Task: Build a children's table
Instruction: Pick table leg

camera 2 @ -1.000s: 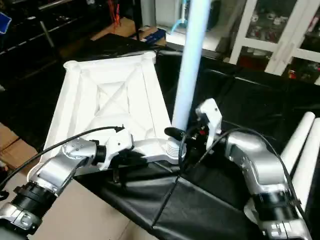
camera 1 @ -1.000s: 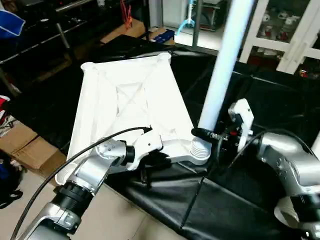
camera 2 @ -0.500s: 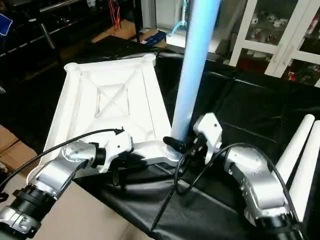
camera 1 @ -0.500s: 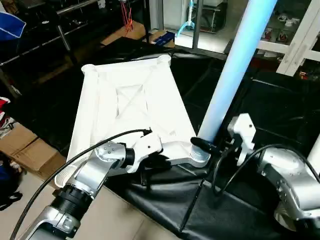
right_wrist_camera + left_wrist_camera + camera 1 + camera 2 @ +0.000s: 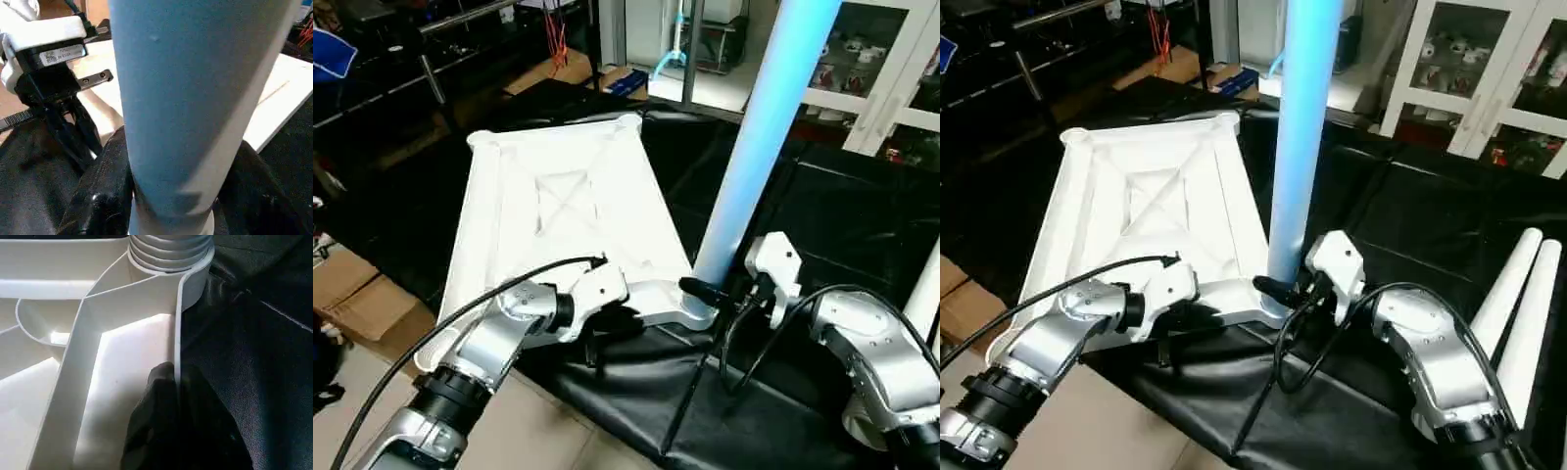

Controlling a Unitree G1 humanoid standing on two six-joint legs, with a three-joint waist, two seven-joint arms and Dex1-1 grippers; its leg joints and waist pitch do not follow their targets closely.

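The white tabletop [image 5: 558,211] lies underside up on the black cloth, its X ribs showing. One white leg [image 5: 756,147] stands nearly upright in the round socket [image 5: 690,311] at the near right corner; its end [image 5: 168,252] sits in the ribbed socket. My right gripper [image 5: 703,290] is shut on that leg just above the socket, with a black finger [image 5: 100,196] on each side of the tube [image 5: 195,98]. My left gripper [image 5: 599,335] is shut on the tabletop's thin near rim [image 5: 177,323], its fingers [image 5: 156,426] pinching the wall close to that socket.
Two more white legs [image 5: 1518,299] lie side by side on the cloth at the right. The cloth-covered table's near edge [image 5: 607,421] runs just under my forearms. Cardboard boxes [image 5: 357,294] stand on the floor at the left, and glass cabinets [image 5: 862,69] stand behind.
The leg leaned to the right half a second ago and now stands straighter. My right forearm has swung round with it. The left gripper has kept its hold on the rim.
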